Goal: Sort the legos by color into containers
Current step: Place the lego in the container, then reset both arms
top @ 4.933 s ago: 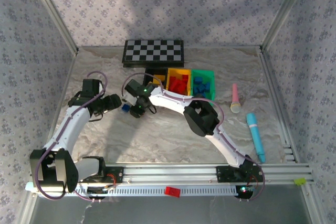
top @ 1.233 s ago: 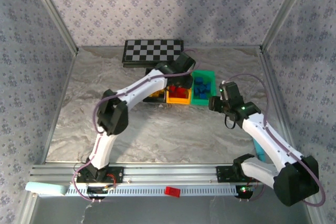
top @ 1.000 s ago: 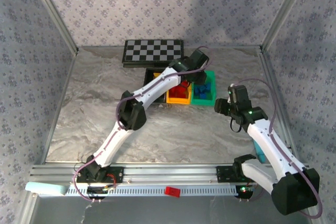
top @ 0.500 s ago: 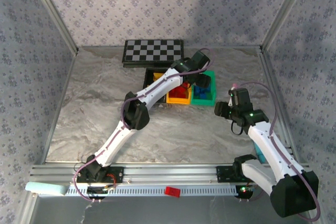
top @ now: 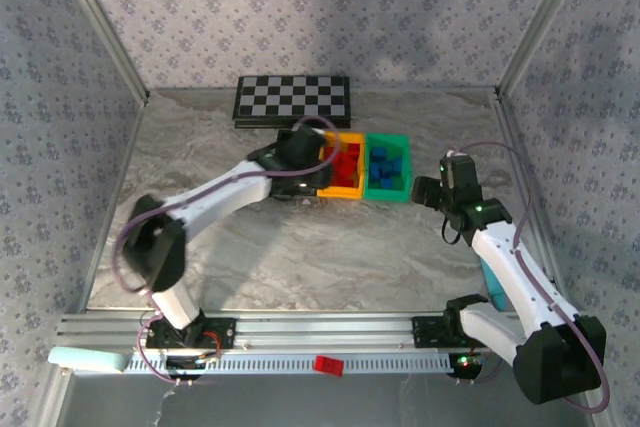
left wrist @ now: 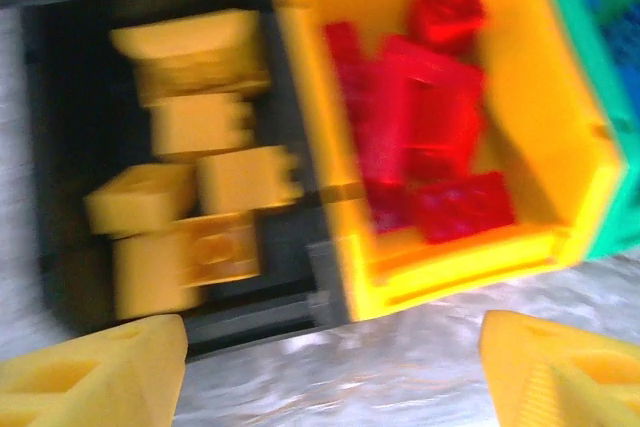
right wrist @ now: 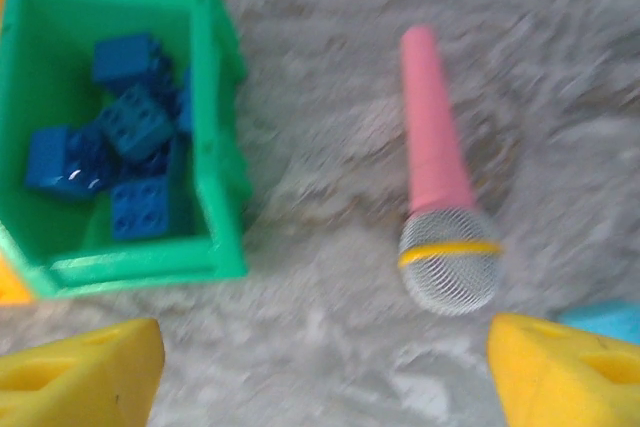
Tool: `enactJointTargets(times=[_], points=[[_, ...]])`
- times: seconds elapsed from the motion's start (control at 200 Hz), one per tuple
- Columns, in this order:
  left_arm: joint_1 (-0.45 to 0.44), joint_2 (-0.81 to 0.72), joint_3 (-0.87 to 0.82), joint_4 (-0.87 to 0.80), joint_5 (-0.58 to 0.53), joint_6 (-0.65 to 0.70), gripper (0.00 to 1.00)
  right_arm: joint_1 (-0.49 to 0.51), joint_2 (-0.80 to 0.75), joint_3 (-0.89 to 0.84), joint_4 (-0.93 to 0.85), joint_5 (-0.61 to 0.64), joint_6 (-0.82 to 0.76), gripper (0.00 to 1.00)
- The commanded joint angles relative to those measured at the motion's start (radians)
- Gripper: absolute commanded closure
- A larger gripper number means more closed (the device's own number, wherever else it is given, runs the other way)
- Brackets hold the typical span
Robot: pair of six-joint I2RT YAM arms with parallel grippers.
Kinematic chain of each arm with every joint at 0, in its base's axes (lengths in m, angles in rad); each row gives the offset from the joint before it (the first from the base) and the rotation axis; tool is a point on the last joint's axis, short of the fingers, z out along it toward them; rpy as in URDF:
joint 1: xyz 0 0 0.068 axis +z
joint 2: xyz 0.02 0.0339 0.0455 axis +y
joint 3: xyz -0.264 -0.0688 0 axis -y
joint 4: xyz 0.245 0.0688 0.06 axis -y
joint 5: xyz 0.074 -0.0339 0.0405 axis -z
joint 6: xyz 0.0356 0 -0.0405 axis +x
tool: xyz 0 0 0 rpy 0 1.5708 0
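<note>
the yellow bin [left wrist: 575, 137] holds the red legos [left wrist: 430, 137]. touching its left side is the black bin [left wrist: 60, 97] with the yellow legos [left wrist: 190, 197], and against its right side is the green bin [right wrist: 215, 147] with the blue legos [right wrist: 110, 147]. the left gripper [left wrist: 335, 367] hovers above the yellow bin's left wall, jaws wide apart and empty. the right gripper [right wrist: 325, 367] hangs well right of the yellow bin, beyond the green one, also wide apart and empty, near a pink microphone [right wrist: 435, 147].

Blur smears the yellow bricks [left wrist: 195, 122] in the black bin [left wrist: 60, 107]. The frame edge cuts off a light blue object [right wrist: 605, 321].
</note>
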Motion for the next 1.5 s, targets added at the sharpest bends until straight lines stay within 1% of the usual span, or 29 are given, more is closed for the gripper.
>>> enactJointTargets(times=[0.0,0.025,0.06,0.08,0.1,0.12,0.145,0.185,0.205,0.23,0.305,0.39,0.425,0.465,0.57,0.66,0.765,0.82,0.905,0.96,1.0,1.059,1.074,1.164,1.239,1.289,1.324,1.394,1.499], points=[[0.108,-0.165,-0.191,0.110,-0.105,-0.034,0.22,-0.011,0.019,-0.089,0.200,0.270,-0.078,0.04],[0.140,-0.201,-0.230,0.109,-0.111,-0.038,0.22,-0.013,0.028,-0.114,0.267,0.299,-0.097,0.02],[0.186,-0.248,-0.283,0.113,-0.121,-0.044,0.22,-0.023,0.045,-0.148,0.331,0.328,-0.130,0.00],[0.214,-0.276,-0.314,0.120,-0.123,-0.046,0.19,-0.028,0.061,-0.163,0.371,0.341,-0.141,0.00],[0.237,-0.301,-0.345,0.128,-0.127,-0.048,0.17,-0.033,0.075,-0.175,0.403,0.348,-0.147,0.00],[0.269,-0.327,-0.371,0.133,-0.127,-0.049,0.17,-0.044,0.091,-0.183,0.432,0.347,-0.149,0.00],[0.303,-0.358,-0.398,0.135,-0.128,-0.053,0.13,-0.060,0.111,-0.190,0.463,0.332,-0.149,0.00],[0.349,-0.403,-0.447,0.147,-0.131,-0.050,0.12,-0.083,0.147,-0.192,0.498,0.299,-0.148,0.00],[0.374,-0.425,-0.468,0.155,-0.137,-0.050,0.05,-0.097,0.174,-0.191,0.529,0.275,-0.150,0.00],[0.399,-0.448,-0.491,0.163,-0.148,-0.050,0.01,-0.106,0.194,-0.192,0.561,0.268,-0.151,0.00],[0.475,-0.488,-0.540,0.189,-0.161,-0.041,0.00,-0.116,0.255,-0.217,0.694,0.265,-0.191,0.00],[0.552,-0.485,-0.551,0.191,-0.165,-0.031,0.00,-0.124,0.303,-0.271,0.883,0.227,-0.254,0.00],[0.571,-0.474,-0.562,0.223,-0.164,0.019,0.00,-0.130,0.319,-0.290,0.951,0.198,-0.277,0.00],[0.582,-0.460,-0.584,0.272,-0.185,0.073,0.00,-0.136,0.339,-0.300,0.997,0.163,-0.310,0.00],[0.595,-0.419,-0.652,0.428,-0.251,0.193,0.00,-0.142,0.404,-0.334,1.121,0.137,-0.340,0.00],[0.601,-0.381,-0.758,0.688,-0.276,0.266,0.00,-0.149,0.447,-0.343,1.166,0.102,-0.355,0.00],[0.629,-0.317,-0.878,1.013,-0.256,0.295,0.00,-0.163,0.469,-0.338,1.172,0.039,-0.387,0.01],[0.639,-0.299,-0.869,1.036,-0.235,0.310,0.00,-0.188,0.475,-0.340,1.177,-0.028,-0.380,0.01],[0.646,-0.235,-0.901,1.221,-0.190,0.369,0.00,-0.232,0.496,-0.351,1.201,-0.131,-0.360,0.02],[0.674,-0.180,-0.889,1.239,-0.110,0.355,0.00,-0.249,0.511,-0.361,1.230,-0.190,-0.366,0.00],[0.681,-0.118,-0.876,1.293,-0.083,0.365,0.00,-0.249,0.509,-0.359,1.220,-0.197,-0.365,0.00],[0.703,-0.132,-0.841,1.190,-0.019,0.349,0.00,-0.252,0.511,-0.359,1.223,-0.199,-0.365,0.00],[0.712,-0.130,-0.842,1.188,-0.004,0.344,0.00,-0.251,0.511,-0.359,1.222,-0.198,-0.365,0.00],[0.715,-0.113,-0.861,1.237,0.024,0.352,0.00,-0.251,0.511,-0.359,1.223,-0.199,-0.366,0.00],[0.725,-0.087,-0.880,1.300,0.070,0.361,0.00,-0.252,0.512,-0.359,1.223,-0.198,-0.365,0.00],[0.725,-0.095,-0.876,1.277,0.074,0.359,0.00,-0.251,0.510,-0.359,1.223,-0.199,-0.366,0.00],[0.725,-0.090,-0.881,1.295,0.075,0.363,0.00,-0.252,0.511,-0.359,1.224,-0.198,-0.366,0.00],[0.712,-0.094,-0.890,1.307,0.132,0.403,0.00,-0.252,0.510,-0.359,1.223,-0.198,-0.366,0.00],[0.721,-0.094,-0.877,1.287,0.155,0.399,0.00,-0.252,0.510,-0.359,1.223,-0.198,-0.366,0.00]])
